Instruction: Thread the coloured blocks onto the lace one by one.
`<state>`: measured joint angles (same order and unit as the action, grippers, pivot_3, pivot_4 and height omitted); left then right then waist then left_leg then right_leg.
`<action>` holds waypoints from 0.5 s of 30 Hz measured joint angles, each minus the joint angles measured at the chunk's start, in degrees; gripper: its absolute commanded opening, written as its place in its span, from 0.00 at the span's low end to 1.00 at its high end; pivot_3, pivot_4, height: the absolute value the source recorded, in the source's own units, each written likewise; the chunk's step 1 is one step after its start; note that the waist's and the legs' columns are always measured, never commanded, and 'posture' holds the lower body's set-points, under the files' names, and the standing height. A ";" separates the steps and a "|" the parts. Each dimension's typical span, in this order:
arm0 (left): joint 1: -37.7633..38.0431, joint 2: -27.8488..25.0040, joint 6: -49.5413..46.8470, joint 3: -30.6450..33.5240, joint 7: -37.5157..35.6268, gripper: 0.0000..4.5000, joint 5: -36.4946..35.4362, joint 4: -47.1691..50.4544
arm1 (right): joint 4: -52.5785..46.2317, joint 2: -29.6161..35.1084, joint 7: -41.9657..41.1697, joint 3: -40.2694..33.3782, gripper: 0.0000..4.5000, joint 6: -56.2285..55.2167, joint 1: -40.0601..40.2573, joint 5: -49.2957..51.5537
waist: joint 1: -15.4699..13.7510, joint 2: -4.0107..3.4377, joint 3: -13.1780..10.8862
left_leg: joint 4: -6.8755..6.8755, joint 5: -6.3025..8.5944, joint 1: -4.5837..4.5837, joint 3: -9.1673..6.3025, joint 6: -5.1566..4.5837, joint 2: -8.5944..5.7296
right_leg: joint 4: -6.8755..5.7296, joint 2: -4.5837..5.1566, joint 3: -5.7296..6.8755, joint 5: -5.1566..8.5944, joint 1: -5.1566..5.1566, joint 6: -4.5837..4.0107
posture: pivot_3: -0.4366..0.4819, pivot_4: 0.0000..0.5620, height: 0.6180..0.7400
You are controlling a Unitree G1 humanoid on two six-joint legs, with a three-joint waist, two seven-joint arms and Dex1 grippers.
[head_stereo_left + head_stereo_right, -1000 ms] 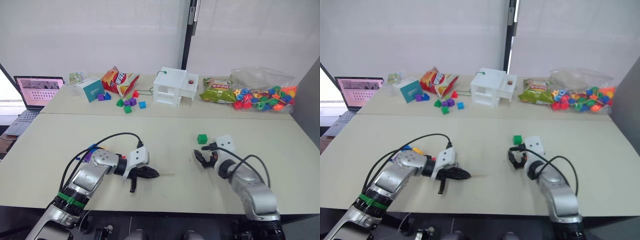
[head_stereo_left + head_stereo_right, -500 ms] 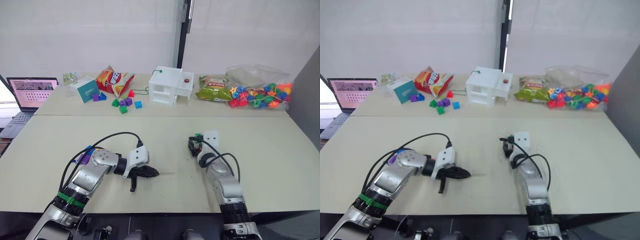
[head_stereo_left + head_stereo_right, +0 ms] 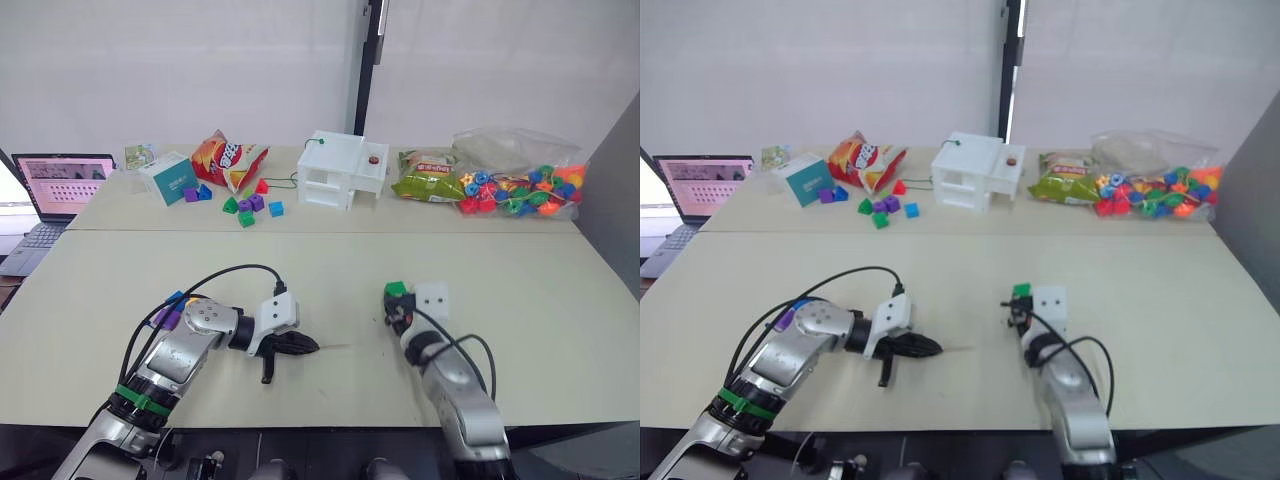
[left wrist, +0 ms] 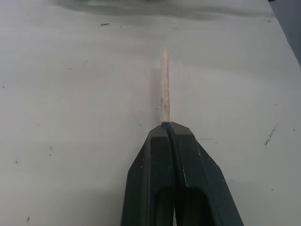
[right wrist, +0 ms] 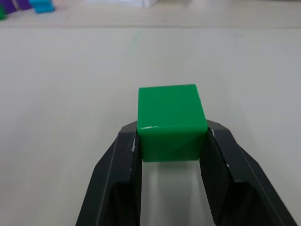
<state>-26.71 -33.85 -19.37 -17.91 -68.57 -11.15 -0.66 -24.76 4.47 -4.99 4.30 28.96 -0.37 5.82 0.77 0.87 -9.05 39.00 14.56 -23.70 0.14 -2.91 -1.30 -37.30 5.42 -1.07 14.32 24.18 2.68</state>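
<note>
I am pinching the lace just behind its pale tip in my left end effector and gripping the green block in my right end effector, well right of that tip; by my reckoning nothing is threaded yet.

Two pale beige surfaces stand end to end, a thin seam running between them. Behind rises a plain white wall, evenly lit — split by a dark vertical post. At the far right edge stands a grey panel — flat and unmarked.
</note>
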 measured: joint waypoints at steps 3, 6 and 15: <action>-0.08 0.25 0.01 0.02 0.03 0.00 -0.02 -0.11 | -11.47 1.17 -0.07 4.63 0.26 7.01 6.34 0.11 | 0.06 0.01 0.00 | 0.07 -0.01 0.09 0.01 0.00 0.01 | 0.17 -0.01 -0.01 0.01 -0.05 -0.01 | 0.48 0.27 1.00; -0.21 0.53 0.02 0.02 -0.02 0.00 -0.01 -0.15 | -15.94 1.28 0.23 7.65 0.26 12.42 8.42 0.10 | 0.01 0.01 0.00 | 0.09 -0.04 0.27 0.01 0.02 0.03 | 0.16 -0.04 -0.01 0.02 -0.18 -0.04 | 0.48 0.27 1.00; -0.39 0.57 0.04 0.02 -0.17 0.00 0.00 -0.28 | -13.11 -1.41 0.32 7.19 0.62 15.36 9.81 1.11 | -0.08 0.05 0.03 | 0.08 -0.04 0.28 0.01 0.03 0.04 | 0.15 -0.05 0.00 0.02 -0.18 -0.05 | 0.48 0.27 1.00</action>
<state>-27.11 -33.28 -19.33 -17.90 -68.74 -11.15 -0.94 -37.87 3.05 -4.67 11.48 44.32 9.44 6.93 0.70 0.92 -9.03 39.08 14.52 -23.42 0.14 -2.88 -1.26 -37.15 5.37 -1.07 14.34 24.00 2.64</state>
